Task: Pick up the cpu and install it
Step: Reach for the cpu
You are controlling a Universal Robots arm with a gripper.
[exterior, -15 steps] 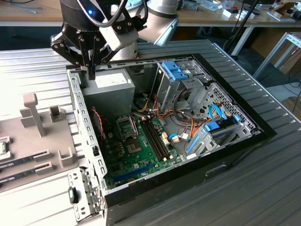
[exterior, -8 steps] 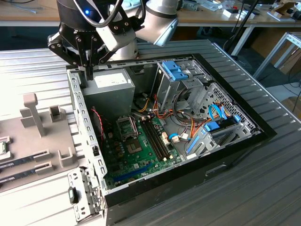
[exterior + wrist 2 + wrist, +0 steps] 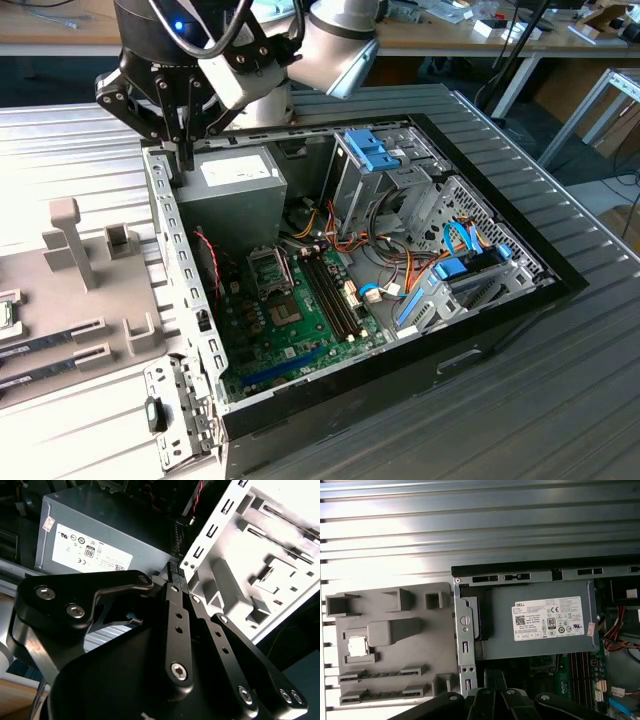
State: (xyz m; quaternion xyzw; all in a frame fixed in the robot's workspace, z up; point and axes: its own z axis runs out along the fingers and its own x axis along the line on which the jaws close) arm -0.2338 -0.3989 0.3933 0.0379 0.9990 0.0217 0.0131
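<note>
Gripper [image 3: 176, 574] clenched empty, over power supply [image 3: 540, 620] at case wall [image 3: 465, 630]; cpu [image 3: 357, 646] unpicked, seated in grey fixture tray [image 3: 420, 645] well apart; pickup and installation both apparently outstanding.

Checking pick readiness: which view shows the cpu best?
The first wrist view: the cpu lies full-face on the grey fixture. The exterior view cuts the cpu off at its left edge; in the second wrist view I cannot make it out.
</note>
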